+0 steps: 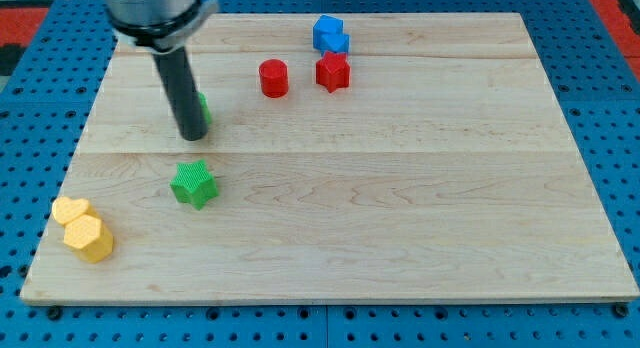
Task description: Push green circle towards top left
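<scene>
my tip (193, 136) is down on the wooden board (400, 238), and the rod (180, 88) covers most of the green circle (203, 108), which shows only as a thin green sliver touching the rod's right side, just up from my tip. the rod's upper mount is cut off by the view's top. there is no claw on this arm, so nothing is clenched or grasped. no writing or labels can be read.

below my tip sits the green star (194, 183), apart from it. to the right and up are the red cylinder (273, 78), the red star (333, 72) and two touching blue blocks (330, 35), a cube and a triangle. far down-left, by the board's edge, two yellow blocks (83, 228) touch each other. up-left of my tip the board is bare to its corner.
</scene>
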Motion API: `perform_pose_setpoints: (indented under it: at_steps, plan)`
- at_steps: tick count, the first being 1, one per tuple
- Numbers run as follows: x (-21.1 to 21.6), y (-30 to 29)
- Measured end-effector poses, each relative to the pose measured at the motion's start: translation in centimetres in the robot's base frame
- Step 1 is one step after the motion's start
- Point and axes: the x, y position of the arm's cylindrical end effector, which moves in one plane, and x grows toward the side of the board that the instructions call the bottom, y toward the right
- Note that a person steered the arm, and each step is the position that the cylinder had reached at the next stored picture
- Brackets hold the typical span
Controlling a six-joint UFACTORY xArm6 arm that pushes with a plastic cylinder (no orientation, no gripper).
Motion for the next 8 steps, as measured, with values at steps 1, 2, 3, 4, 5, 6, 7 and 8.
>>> perform_pose_setpoints:
  at_steps: [1, 2, 3, 4, 5, 6, 7, 8]
  plan:
    - [-3.9, -3.6]
    - [-7.9, -4.0]
    - [-9.3, -5.6]
    - [-6.6, -6.9]
    - [-3.0, -6.8]
    - [-2.4, -0.8]
    - [-7.1, -2.0]
    - [-10.5, -2.5]
